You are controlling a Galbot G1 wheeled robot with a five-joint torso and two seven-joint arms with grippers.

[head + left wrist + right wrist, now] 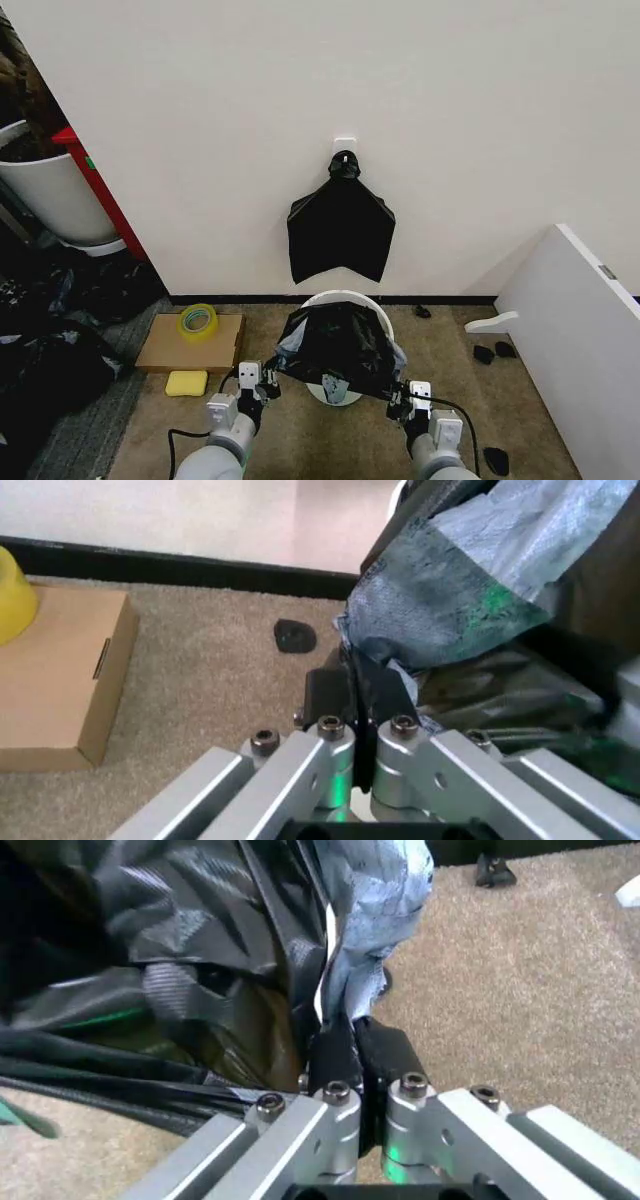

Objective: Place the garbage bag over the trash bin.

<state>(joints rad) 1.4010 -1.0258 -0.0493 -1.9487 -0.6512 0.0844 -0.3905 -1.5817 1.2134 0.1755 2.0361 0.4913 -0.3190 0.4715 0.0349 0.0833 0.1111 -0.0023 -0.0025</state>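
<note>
Against the base of the pale wall (420,120), the trash bin (347,299) stood on the carpet, and only the head view took in the whole of it, with its far rim showing above the garbage bag (337,345). The bag hung stretched between the two arms in front of and over the bin's mouth, glossy, black and crinkled, with paler grey film at both lower corners. On the wall above hung a flat black bundle (340,235). A cardboard box (190,345) lay to the robot's left. The wrist views supplied the grips: the left gripper (358,694) had its pads pinched together on the bag's edge, and the right gripper (352,1054) was likewise clamped on the other edge.
</note>
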